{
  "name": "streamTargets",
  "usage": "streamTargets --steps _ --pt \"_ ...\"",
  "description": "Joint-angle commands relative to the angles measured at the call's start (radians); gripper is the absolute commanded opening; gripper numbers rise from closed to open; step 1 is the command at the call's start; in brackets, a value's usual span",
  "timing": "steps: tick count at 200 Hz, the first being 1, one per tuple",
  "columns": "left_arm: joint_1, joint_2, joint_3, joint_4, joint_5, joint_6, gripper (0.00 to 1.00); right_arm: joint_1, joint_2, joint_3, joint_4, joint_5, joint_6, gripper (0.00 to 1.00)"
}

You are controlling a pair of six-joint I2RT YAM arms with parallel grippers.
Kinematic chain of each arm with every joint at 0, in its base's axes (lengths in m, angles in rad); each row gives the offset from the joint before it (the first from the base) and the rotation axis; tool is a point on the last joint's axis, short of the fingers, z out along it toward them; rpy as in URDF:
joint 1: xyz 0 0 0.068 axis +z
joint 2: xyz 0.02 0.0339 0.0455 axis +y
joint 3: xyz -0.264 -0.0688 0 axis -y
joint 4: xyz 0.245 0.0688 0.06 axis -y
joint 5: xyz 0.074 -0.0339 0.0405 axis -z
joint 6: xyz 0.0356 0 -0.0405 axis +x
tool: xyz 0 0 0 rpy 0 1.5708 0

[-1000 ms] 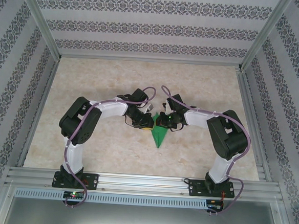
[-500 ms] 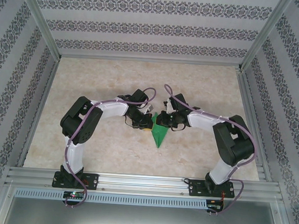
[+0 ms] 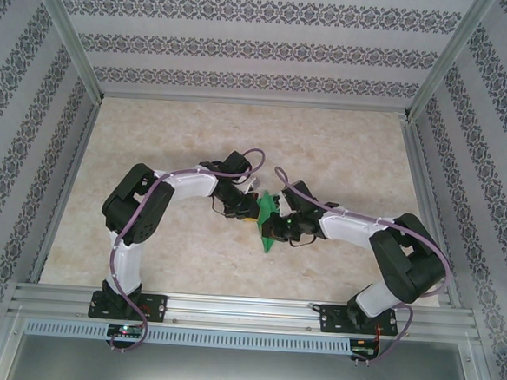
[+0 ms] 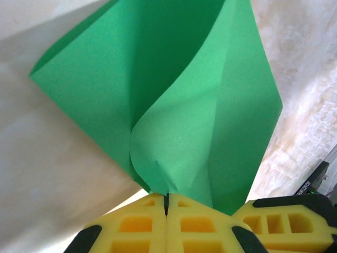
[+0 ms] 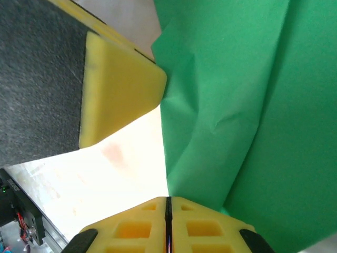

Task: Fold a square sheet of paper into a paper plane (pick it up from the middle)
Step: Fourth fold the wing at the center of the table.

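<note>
So we're somewhere in the middle of the folding here, not at the start and not done. The paper plane (image 4: 174,95) rests on the counter (image 3: 196,142) between the two arms near the middle of it, with its pointed end aimed at the near edge as seen from the top camera. It already has a dart-ish outline, but the layers are loose. The left wrist camera shows one flap bowing out in a soft curve rather than lying flat, so we'd say the creases aren't pressed in yet.

The left claw (image 4: 166,203) is pinched tight on the bottom edge of the paper, pads together with the green running right into the seam. The right claw (image 5: 168,205) is clamped shut too, and the paper comes down to its pads, so it looks like it's gripping a neighbouring bit of the same edge. The two claws sit just beside each other.

Our guess at what's next: bring that bulging flap over against the body and flatten it, probably down on the counter. That takes one claw anchoring while the other moves, gently, since thin paper pulled from two close grips will crumple or tear.
</note>
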Motion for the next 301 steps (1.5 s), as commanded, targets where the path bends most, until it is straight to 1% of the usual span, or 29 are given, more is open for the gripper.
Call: streamTargets --steps 1,118,301 --pt "-0.011 0.018 0.016 -0.008 0.013 0.023 0.07 0.014 -0.023 -0.025 0.019 -0.006 0.017 0.1" --pt "-0.014 0.052 0.057 -0.035 0.016 0.039 0.05 0.066 -0.059 -0.062 0.023 0.023 0.038 0.1" --pt "-0.02 0.101 0.107 -0.061 0.007 0.059 0.05 0.074 0.045 -0.023 0.07 0.038 0.047 0.11"
